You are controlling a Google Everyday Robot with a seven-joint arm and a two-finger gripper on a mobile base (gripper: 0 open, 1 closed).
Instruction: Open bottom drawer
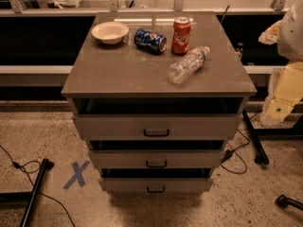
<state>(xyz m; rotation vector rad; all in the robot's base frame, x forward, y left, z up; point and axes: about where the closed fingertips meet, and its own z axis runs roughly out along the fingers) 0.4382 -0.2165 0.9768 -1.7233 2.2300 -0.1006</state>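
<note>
The grey cabinet (156,74) has three drawers stacked at its front. The bottom drawer (184,185) is the lowest and has the shortest front, with a small black bar handle (155,189). A dark gap shows above its front panel. The middle drawer (189,159) and the top drawer (199,126) also show dark gaps above their fronts. My gripper (277,105) hangs at the right edge of the view, to the right of the cabinet and well above the bottom drawer, touching nothing.
On the cabinet top lie a white bowl (110,32), a blue can on its side (150,40), an upright red can (181,35) and a clear plastic bottle on its side (188,64). Black stand legs (34,188) and cables lie on the speckled floor at both sides. A blue X (76,174) marks the floor at the left.
</note>
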